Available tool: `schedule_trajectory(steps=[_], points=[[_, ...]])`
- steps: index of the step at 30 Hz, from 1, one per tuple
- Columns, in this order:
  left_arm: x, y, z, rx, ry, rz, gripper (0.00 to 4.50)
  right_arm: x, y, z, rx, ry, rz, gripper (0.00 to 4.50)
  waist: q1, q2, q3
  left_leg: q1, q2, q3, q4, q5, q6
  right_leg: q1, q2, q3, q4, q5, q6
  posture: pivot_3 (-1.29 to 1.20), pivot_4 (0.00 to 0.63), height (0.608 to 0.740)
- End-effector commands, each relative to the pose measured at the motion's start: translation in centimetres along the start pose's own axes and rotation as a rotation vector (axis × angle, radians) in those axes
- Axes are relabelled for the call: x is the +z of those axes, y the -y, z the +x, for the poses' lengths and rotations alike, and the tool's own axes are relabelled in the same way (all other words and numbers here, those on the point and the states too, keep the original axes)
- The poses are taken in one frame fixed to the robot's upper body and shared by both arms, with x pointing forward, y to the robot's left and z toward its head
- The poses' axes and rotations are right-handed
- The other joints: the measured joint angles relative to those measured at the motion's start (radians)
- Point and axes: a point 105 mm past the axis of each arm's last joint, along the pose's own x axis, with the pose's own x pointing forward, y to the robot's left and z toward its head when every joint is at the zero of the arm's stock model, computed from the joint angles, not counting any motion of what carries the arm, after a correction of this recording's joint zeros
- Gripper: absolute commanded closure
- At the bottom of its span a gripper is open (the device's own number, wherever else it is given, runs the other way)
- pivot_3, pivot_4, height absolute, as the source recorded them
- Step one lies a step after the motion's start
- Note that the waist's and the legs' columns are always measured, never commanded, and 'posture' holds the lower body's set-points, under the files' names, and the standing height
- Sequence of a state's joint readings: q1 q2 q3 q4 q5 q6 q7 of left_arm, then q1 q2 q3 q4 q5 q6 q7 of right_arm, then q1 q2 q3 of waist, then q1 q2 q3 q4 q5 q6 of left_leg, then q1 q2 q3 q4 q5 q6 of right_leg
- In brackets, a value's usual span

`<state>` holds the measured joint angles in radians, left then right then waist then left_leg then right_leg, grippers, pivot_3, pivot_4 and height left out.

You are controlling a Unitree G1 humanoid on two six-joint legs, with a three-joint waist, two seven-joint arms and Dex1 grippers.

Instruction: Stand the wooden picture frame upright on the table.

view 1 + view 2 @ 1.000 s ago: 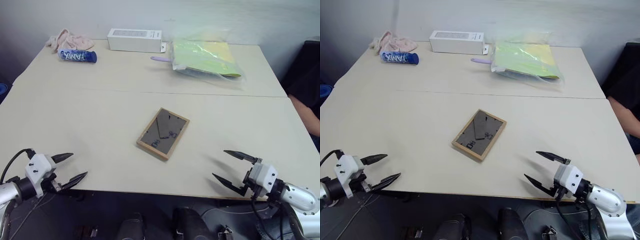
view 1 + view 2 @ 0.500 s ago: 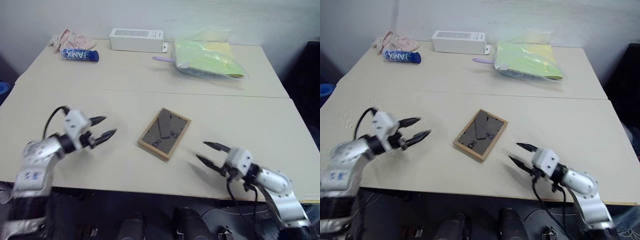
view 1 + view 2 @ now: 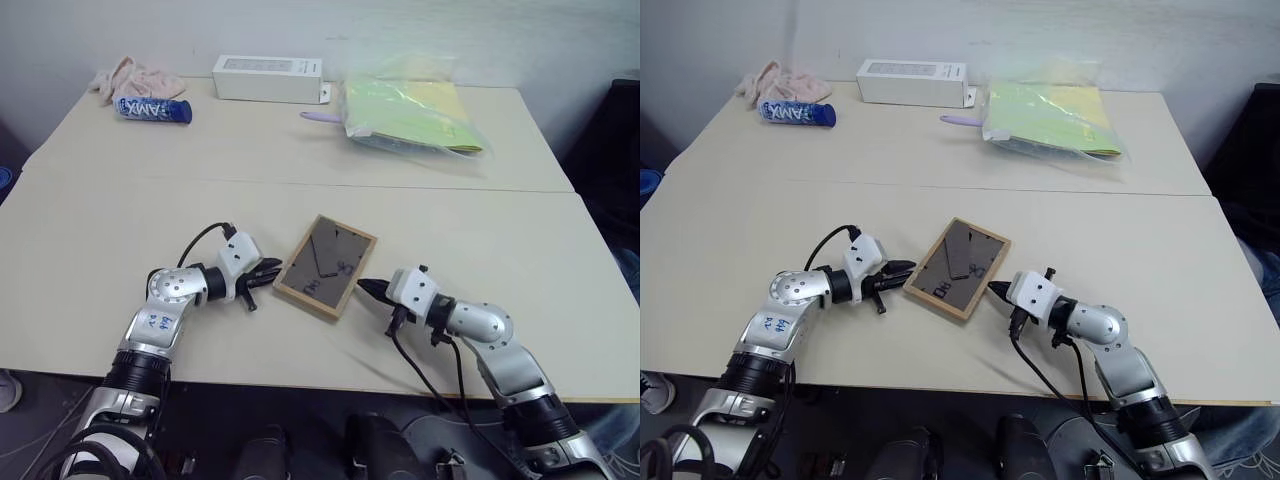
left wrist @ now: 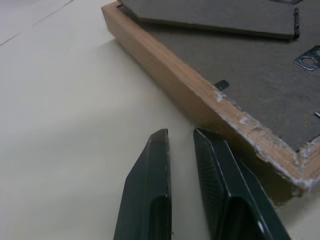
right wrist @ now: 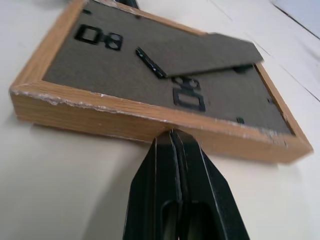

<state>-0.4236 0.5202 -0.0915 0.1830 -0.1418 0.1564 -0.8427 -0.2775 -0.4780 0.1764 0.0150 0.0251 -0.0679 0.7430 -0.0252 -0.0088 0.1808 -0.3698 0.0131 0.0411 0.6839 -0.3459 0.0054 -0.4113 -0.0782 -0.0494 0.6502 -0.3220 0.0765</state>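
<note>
Head views: small rectangular light-wood picture frame (image 3: pixel 326 266) lies back-up, flat, mid pale beige table (image 3: pixel 150 200); portrait side hidden.
Left gripper (image 3: pixel 902 271): slightly open, empty, at frame's left edge.
Right gripper (image 3: pixel 368 287): shut, empty, at right edge.
Left wrist view: chipped frame corner just beside fingers (image 4: pixel 150 195).
Right wrist view: fold-out stand (image 5: pixel 197 50) lying flat.

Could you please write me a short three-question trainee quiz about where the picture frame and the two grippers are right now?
1. True or false: the wooden picture frame lies flat, back side up.
2. Which gripper is at the frame's edge nearer the blue tube: A left gripper, B right gripper?
3. Fill in: the right gripper is ___ (open/shut).

Key: 1 true; 2 A; 3 shut.
</note>
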Motion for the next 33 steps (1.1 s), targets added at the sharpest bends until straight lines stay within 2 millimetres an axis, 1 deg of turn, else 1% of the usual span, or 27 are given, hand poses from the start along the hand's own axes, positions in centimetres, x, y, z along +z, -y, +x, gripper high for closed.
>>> schedule_trajectory(steps=[1, 3, 4, 7, 10, 12, 13, 16, 18, 20, 22, 23, 27, 29, 33], points=[[1.2, 3.1, -0.1, -0.110, 0.068, -0.004, 3.68, 1.2, 1.1, -0.1, -0.007, 0.045, -0.032, 4.48, -0.001, 0.000, 0.000, 0.000, 0.000, 0.000, 0.000, 0.000, 0.000, 0.000, 0.000, 0.000, 0.000, 0.000, 0.000, 0.00, 0.150, 0.740], [0.9, 3.6, -0.4, -0.093, 0.061, -0.027, 3.68, 1.1, 1.0, -0.2, 0.025, 0.037, -0.043, 4.48, -0.002, 0.000, 0.000, 0.000, 0.000, 0.000, 0.000, 0.000, 0.000, 0.000, 0.000, 0.000, 0.000, 0.000, 0.000, 0.00, 0.150, 0.740], [0.8, 3.5, -0.7, -0.070, 0.059, -0.032, 3.68, 1.0, 1.0, -0.2, 0.027, 0.036, -0.036, 4.48, -0.001, 0.000, 0.000, 0.000, 0.001, 0.000, 0.000, 0.000, 0.000, 0.000, 0.000, 0.000, 0.000, 0.000, 0.000, 0.00, 0.150, 0.740], [0.2, 2.7, -1.8, 0.011, 0.028, -0.076, 3.68, 0.8, 1.1, -0.6, 0.042, 0.026, -0.033, 4.48, -0.002, 0.000, 0.000, 0.001, 0.001, -0.001, 0.000, 0.000, 0.000, 0.000, 0.000, 0.000, 0.001, 0.000, 0.000, 0.00, 0.150, 0.740], [-1.0, 1.8, -3.7, 0.069, -0.034, -0.160, 3.68, 0.6, 1.3, -1.4, 0.043, 0.013, -0.030, 4.48, -0.003, 0.000, 0.000, 0.001, 0.001, -0.001, 0.000, 0.000, 0.000, 0.000, 0.000, 0.000, 0.001, 0.000, 0.000, 0.00, 0.150, 0.740], [-1.3, 1.1, -4.9, 0.104, -0.048, -0.276, 3.28, 0.5, 1.3, -1.8, 0.053, 0.005, -0.031, 4.50, -0.002, 0.000, 0.000, 0.001, 0.001, -0.001, 0.000, 0.000, 0.000, 0.000, 0.000, 0.000, 0.001, 0.000, 0.000, 0.00, 0.150, 0.740], [-0.9, 1.1, -5.3, 0.086, -0.026, -0.358, 3.09, 0.6, 1.2, -1.9, 0.061, 0.004, -0.031, 4.50, -0.002, 0.000, 0.000, 0.001, 0.001, -0.001, 0.000, 0.000, 0.000, 0.000, 0.000, 0.000, 0.001, 0.000, 0.000, 0.00, 0.150, 0.740], [0.0, 2.7, -6.1, -0.066, -0.042, -0.648, 2.10, 0.8, 0.9, -2.0, 0.088, 0.005, -0.038, 4.50, -0.002, 0.000, 0.000, 0.001, 0.001, -0.002, 0.000, 0.000, 0.000, 0.001, 0.000, 0.000, 0.001, 0.000, 0.000, 0.00, 0.150, 0.740], [0.8, 3.9, -6.6, -0.177, -0.102, -0.828, 1.47, 0.9, 0.7, -1.8, 0.101, 0.005, -0.042, 4.50, -0.002, 0.000, 0.000, 0.001, 0.001, -0.002, 0.000, 0.000, 0.000, 0.001, 0.000, 0.000, 0.001, 0.000, 0.000, 0.00, 0.150, 0.740], [1.1, 3.8, -6.4, -0.186, -0.152, -0.941, 0.87, 0.8, 0.5, -1.6, 0.118, -0.002, -0.052, 4.50, -0.001, 0.000, 0.000, 0.001, 0.001, -0.003, 0.000, 0.000, 0.000, 0.001, 0.000, 0.000, 0.001, 0.000, 0.000, 0.00, 0.150, 0.740], [1.3, 3.7, -5.7, -0.185, -0.193, -1.012, 0.20, 0.8, 0.3, -1.4, 0.130, -0.006, -0.068, 4.50, 0.003, 0.000, 0.000, 0.000, 0.000, -0.004, 0.000, 0.000, 0.000, 0.001, 0.000, 0.000, 0.001, 0.000, 0.000, 0.00, 0.150, 0.740], [1.5, 3.9, -5.3, -0.217, -0.211, -1.044, 0.03, 0.8, 0.2, -1.3, 0.134, -0.007, -0.071, 4.50, 0.003, 0.000, 0.000, 0.000, -0.001, -0.004, 0.000, 0.000, 0.000, 0.002, 0.000, 0.000, 0.001, 0.000, 0.000, 0.00, 0.150, 0.740], [1.5, 4.6, -3.4, -0.251, -0.267, -1.074, 0.03, 0.9, -0.1, -1.0, 0.149, -0.007, -0.080, 4.50, 0.001, 0.000, 0.000, 0.001, -0.001, -0.004, 0.000, 0.001, 0.000, 0.001, 0.000, 0.000, 0.002, 0.000, 0.000, 0.00, 0.150, 0.740], [1.5, 4.7, -2.9, -0.257, -0.278, -1.088, 0.03, 0.9, -0.2, -0.9, 0.151, -0.007, -0.082, 4.50, 0.001, 0.000, 0.000, 0.001, -0.001, -0.004, 0.000, 0.001, -0.001, 0.001, 0.000, 0.000, 0.002, 0.000, 0.000, 0.00, 0.150, 0.740], [1.4, 5.1, -1.0, -0.272, -0.296, -1.135, 0.03, 0.8, -0.3, -0.8, 0.152, -0.006, -0.080, 4.50, 0.006, 0.001, -0.001, 0.002, -0.001, -0.003, 0.000, 0.001, -0.002, 0.002, 0.000, 0.001, 0.002, 0.000, 0.000, 0.00, 0.150, 0.740]])
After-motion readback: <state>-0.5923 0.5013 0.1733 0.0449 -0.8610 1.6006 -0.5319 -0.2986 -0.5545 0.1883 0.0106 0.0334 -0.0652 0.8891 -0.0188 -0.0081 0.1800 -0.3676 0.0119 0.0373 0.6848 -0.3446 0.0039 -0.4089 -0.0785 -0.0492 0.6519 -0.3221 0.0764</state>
